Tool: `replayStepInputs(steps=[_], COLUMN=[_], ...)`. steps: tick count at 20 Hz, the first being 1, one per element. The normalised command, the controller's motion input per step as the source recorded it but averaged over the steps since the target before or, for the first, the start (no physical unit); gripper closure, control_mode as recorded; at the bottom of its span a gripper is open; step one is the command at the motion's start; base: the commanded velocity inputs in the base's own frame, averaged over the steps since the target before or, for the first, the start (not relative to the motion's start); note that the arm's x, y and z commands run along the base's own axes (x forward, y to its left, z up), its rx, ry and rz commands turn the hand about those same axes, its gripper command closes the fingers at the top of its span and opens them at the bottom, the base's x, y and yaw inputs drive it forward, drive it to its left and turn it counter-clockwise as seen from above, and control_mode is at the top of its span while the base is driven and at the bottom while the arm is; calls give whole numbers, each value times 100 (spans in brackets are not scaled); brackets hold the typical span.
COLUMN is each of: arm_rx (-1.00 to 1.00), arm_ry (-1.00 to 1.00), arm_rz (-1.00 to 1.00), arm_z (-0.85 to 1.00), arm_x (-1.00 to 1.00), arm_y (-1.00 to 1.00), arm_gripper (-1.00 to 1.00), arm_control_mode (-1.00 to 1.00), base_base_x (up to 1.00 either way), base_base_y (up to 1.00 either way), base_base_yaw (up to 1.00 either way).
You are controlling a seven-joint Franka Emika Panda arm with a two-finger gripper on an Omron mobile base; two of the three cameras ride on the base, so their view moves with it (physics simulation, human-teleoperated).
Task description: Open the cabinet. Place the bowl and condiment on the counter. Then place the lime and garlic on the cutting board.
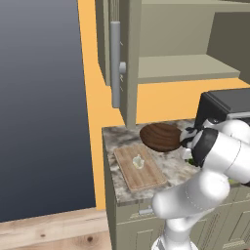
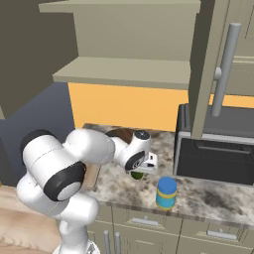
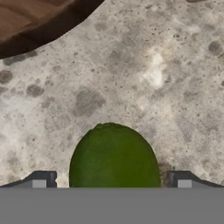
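So the gripper (image 3: 111, 183) is down low over the counter (image 3: 144, 74), jaws spread all the way, with the lime (image 3: 113, 157) sitting right between the two fingertips (image 3: 41, 180). It doesn't look clamped, there's a gap on each side of the fruit, so nothing is actually held.

Using the wooden bowl (image 1: 161, 136) as the landmark: the lime (image 2: 137, 174) is on the counter just beside it, toward the front edge. The cutting board (image 1: 139, 168) lies flat right next to the bowl, on the side toward the counter's end, and the garlic (image 1: 138, 161) is sitting on that board. The condiment (image 2: 166, 193) stands upright on the counter (image 2: 208, 196), further along from the bowl, past the lime and near the front edge, in front of a black boxy appliance (image 2: 213, 149).

Above the bowl the cabinet (image 1: 185, 63) has its doors swung open, bare shelves showing, bar handle (image 1: 115, 63) hanging on the door edge.
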Motion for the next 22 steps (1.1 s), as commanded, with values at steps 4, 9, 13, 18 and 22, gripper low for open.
replayStepInputs(steps=[4, 9, 13, 18, 22], arm_rx=[0, 0, 1, 1, 0], arm_ry=[3, 1, -1, -2, 0], arm_rz=[0, 0, 0, 0, 0], arm_z=[0, 0, 20, 30, 29], arm_x=[2, 0, -20, -43, -48], arm_y=[-1, 0, 15, 52, 64], arm_gripper=[100, 100, 100, 100, 100], arm_control_mode=[-100, -100, -100, -100, -100], base_base_x=[0, 0, 0, 0, 0], base_base_y=[0, 0, 0, 0, 0], base_base_yaw=[0, 0, 0, 0, 0])
